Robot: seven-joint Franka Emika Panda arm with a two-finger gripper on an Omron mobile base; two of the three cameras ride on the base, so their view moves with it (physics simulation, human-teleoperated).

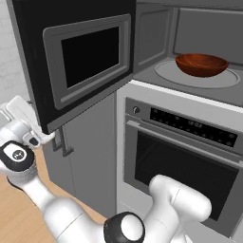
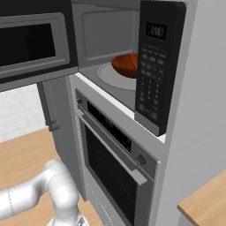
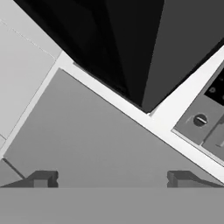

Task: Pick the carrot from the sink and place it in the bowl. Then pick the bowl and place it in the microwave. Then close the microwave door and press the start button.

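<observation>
the wide dark reddish-brown wooden bowl (image 1: 201, 64) sits on the round glass turntable (image 1: 166, 72) inside the black and grey microwave (image 2: 160, 66). its black door with the grey-framed window (image 1: 88, 54) hangs swung open. my gripper (image 3: 111, 178) is spread wide, empty, below the door's lower edge.

The bowl (image 1: 201, 65) is sitting on the turntable (image 1: 163, 71) inside the microwave (image 1: 199, 28), which is standing directly above the oven (image 1: 182, 161). The microwave door (image 1: 78, 57) is hanging swung out to the left of the cavity, over the cabinet (image 1: 90, 156) beside the oven, while the keypad panel (image 2: 154, 66) is standing at the cavity's right side. The hand (image 3: 112, 178) is hovering just below the door's lower outer corner, with the arm (image 1: 28, 175) reaching up to it from the left of the oven.
</observation>
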